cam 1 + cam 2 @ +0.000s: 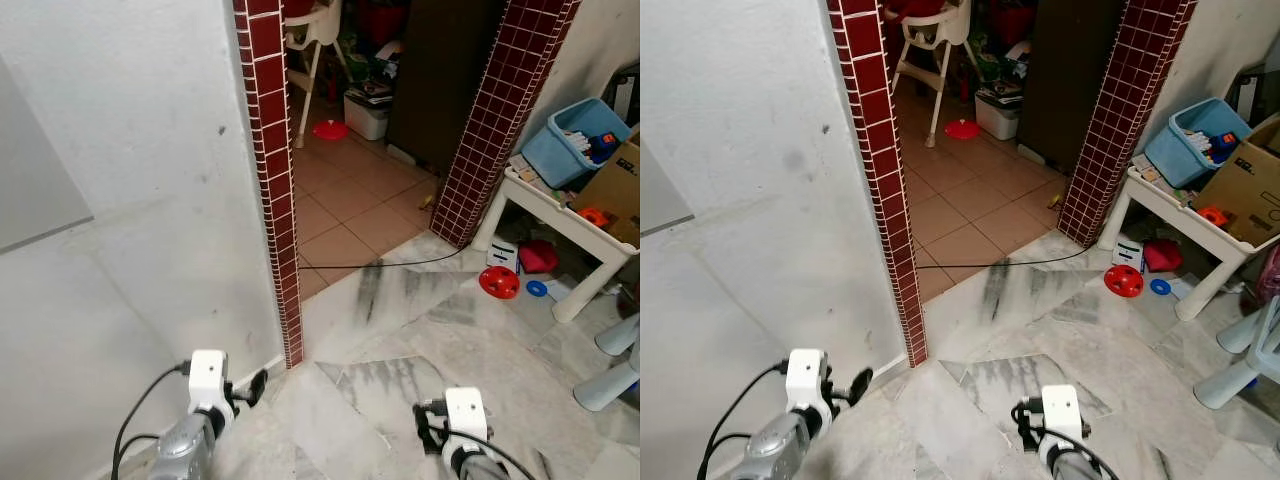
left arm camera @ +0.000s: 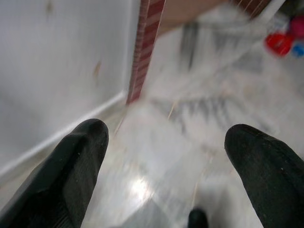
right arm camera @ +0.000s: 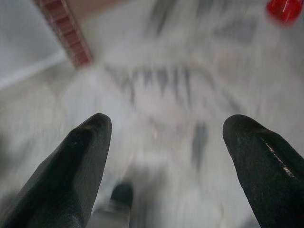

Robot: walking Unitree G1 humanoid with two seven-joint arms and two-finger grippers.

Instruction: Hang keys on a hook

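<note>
Both arms hang low over the grey-veined marble floor (image 1: 400, 330). My left gripper (image 1: 247, 389) is at the lower left, close to the foot of the white wall (image 1: 130, 200) and the red-tiled wall edge (image 1: 275, 200). In the left wrist view its two black fingers (image 2: 71, 166) stand wide apart, open, with only floor between them. At the lower right, my right gripper (image 1: 428, 424) is open too. Its fingers (image 3: 76, 161) are spread over bare marble in the right wrist view.
A second red-tiled pillar (image 1: 500, 120) frames a doorway to a terracotta floor with a high chair (image 1: 315, 40) and a red disc (image 1: 330, 129). A black cable (image 1: 400, 265) crosses the threshold. At right stand a white table (image 1: 560, 215), a blue bin (image 1: 575, 140) and a red ball (image 1: 498, 282).
</note>
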